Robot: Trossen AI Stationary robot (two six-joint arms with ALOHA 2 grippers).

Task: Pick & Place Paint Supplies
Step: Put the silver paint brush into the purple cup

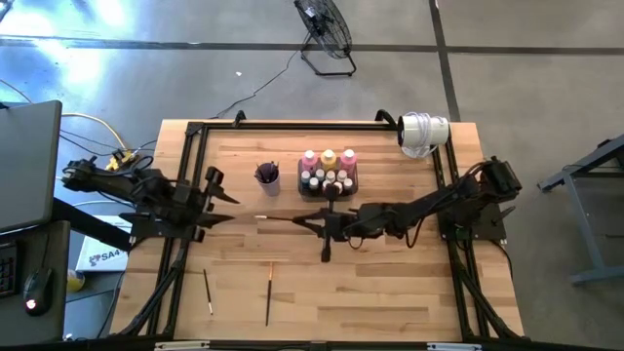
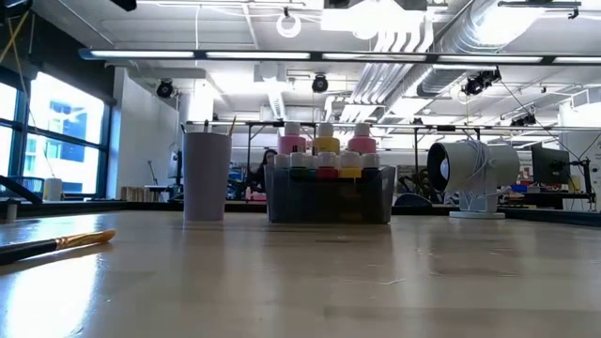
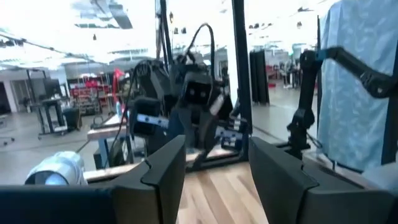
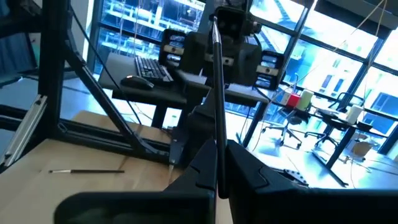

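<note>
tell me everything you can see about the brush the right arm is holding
The paintbrush is thin, straight and dark along most of the length that shows. The shut right gripper pinches it between its fingers, and it sticks out level from them. From above it shows as a dark line at the table's middle, near the tray. Its bristles look like the pale tip at the far end.

Tall paint bottles: three, in row along tray's far edge — two pink, one yellow-orange.
Tiny white-capped bottles: cluster in same tray, exact count unclear.
Paintbrushes: two loose near table's front edge, one held by right gripper; more stand in purple cup, count unclear.
Trays: one. Cups: one.
</note>
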